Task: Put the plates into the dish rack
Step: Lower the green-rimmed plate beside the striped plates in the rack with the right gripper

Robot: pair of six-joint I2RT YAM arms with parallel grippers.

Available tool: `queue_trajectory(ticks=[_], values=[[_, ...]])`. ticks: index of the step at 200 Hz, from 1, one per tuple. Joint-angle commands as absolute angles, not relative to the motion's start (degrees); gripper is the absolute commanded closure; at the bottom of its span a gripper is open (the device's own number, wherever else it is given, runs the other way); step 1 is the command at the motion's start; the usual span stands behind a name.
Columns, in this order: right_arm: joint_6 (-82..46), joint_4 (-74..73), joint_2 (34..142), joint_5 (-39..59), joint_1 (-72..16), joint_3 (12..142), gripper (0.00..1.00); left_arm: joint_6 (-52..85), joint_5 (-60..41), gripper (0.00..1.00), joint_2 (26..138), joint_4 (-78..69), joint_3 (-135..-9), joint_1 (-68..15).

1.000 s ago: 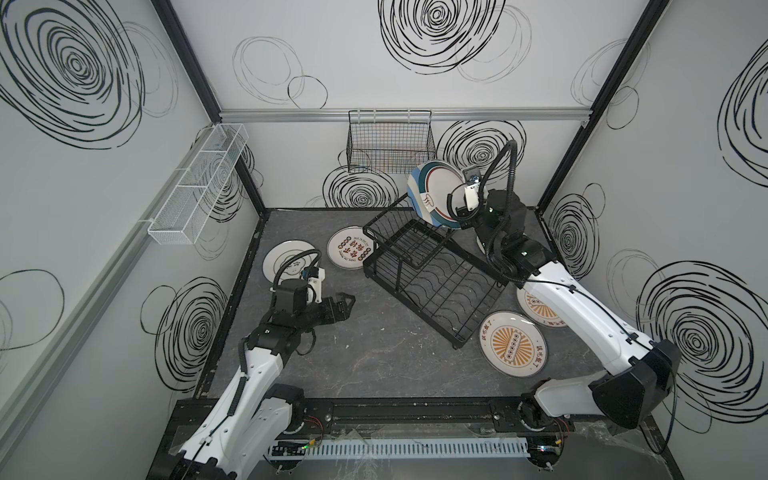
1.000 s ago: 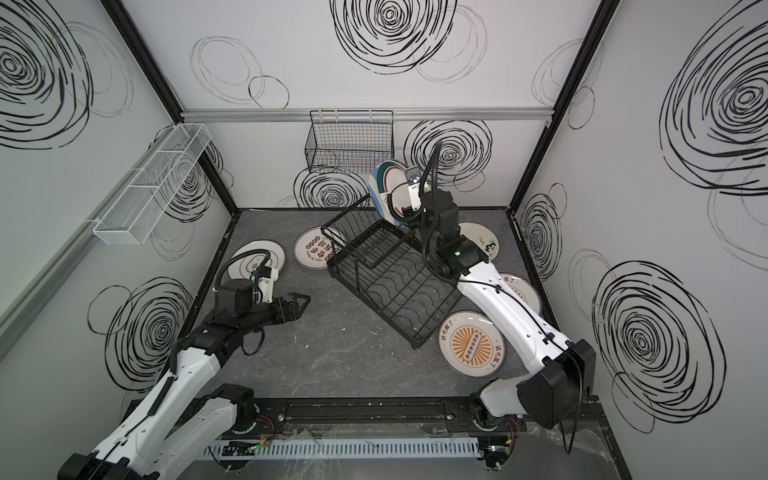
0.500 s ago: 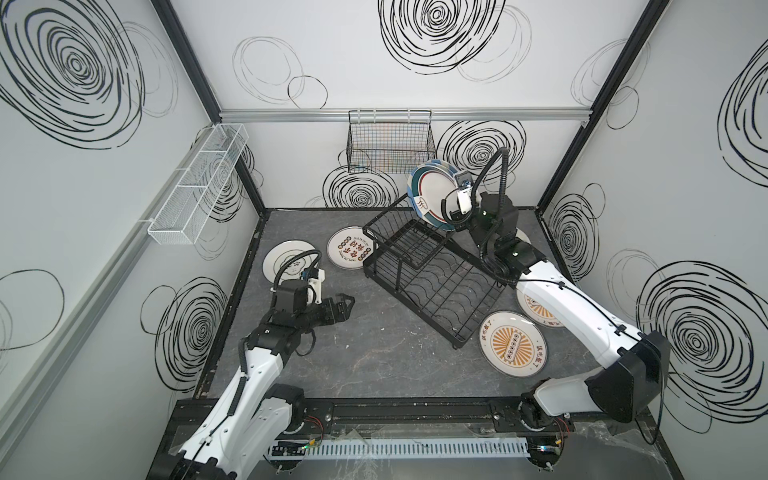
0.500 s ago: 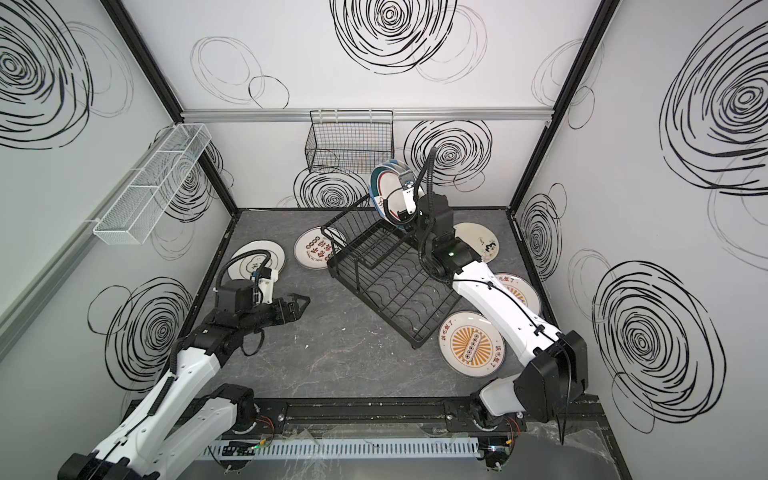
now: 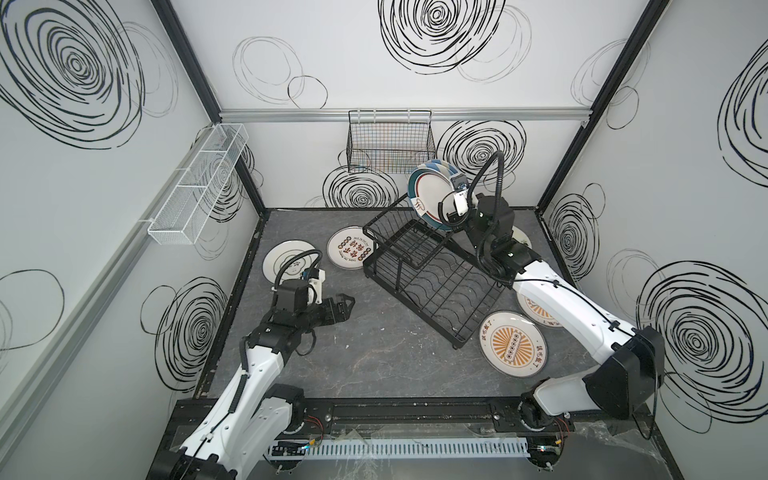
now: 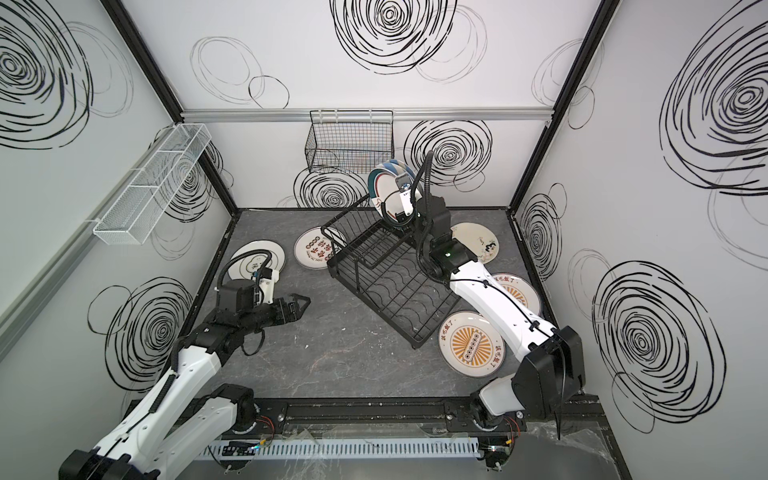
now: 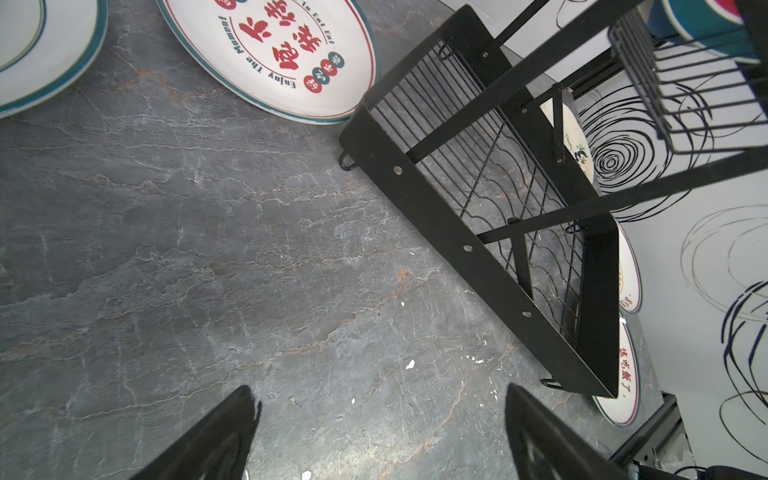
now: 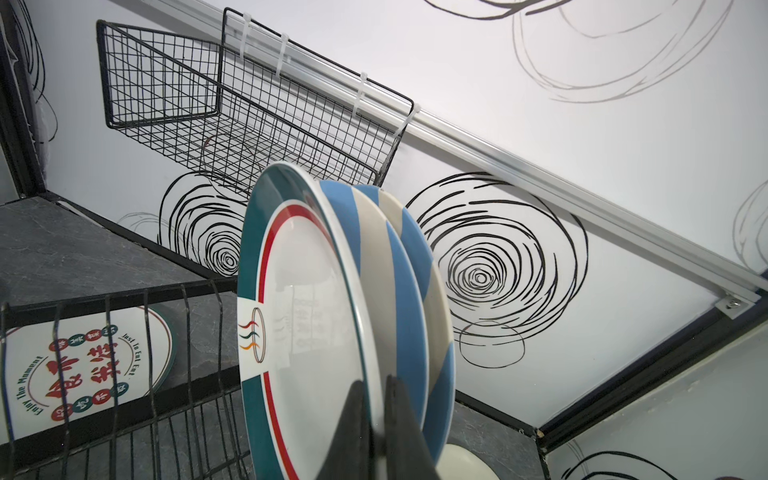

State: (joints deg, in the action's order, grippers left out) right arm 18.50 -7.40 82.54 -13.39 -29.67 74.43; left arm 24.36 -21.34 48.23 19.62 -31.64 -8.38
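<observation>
right gripper [image 5: 445, 217]: in both top views it's clamped on the rim of the teal-rimmed plate [image 5: 428, 199], held upright over the far end of the dish rack [image 5: 432, 274]
left gripper [image 5: 345, 305]: in both top views, fingers spread wide with nothing in them, over the table [image 5: 374, 365]
character plate [image 7: 282, 54]: left wrist view, lying flat just beside the rack
striped plates [image 8: 374, 257]: right wrist view, two of them upright right behind the pinched plate

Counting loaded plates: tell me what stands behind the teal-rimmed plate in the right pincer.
Two blue-and-cream striped plates stand upright close behind the teal-rimmed plate, rims overlapping. Their lower parts, and what they rest in, are hidden by that plate and the right pincer.
</observation>
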Motion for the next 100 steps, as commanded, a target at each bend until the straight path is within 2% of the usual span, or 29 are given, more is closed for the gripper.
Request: queue_trajectory(ticks=[1, 61, 72, 85, 100], values=[[19.25, -9.93, 83.64, -13.04, -29.76, 75.13, 1.00, 23.89, -20.90, 0.04, 48.00, 18.28, -32.61, -8.53], [18.94, -9.00, 86.29, -13.42, -29.96, 76.61, 1.00, 23.69, -20.34, 0.04, 49.19, 18.64, -33.47, -7.50], [18.89, -8.58, 86.73, -13.45, -29.97, 77.09, 0.87, 23.56, -19.66, 0.04, 49.54, 18.76, -33.73, -7.30], [18.98, -7.71, 87.16, -13.47, -30.22, 77.86, 0.79, 23.47, -18.64, 0.04, 50.09, 18.72, -34.08, -7.12], [19.18, -6.84, 87.06, -13.83, -30.82, 78.95, 0.62, 23.60, -16.67, 0.04, 51.16, 18.89, -34.90, -7.03]])
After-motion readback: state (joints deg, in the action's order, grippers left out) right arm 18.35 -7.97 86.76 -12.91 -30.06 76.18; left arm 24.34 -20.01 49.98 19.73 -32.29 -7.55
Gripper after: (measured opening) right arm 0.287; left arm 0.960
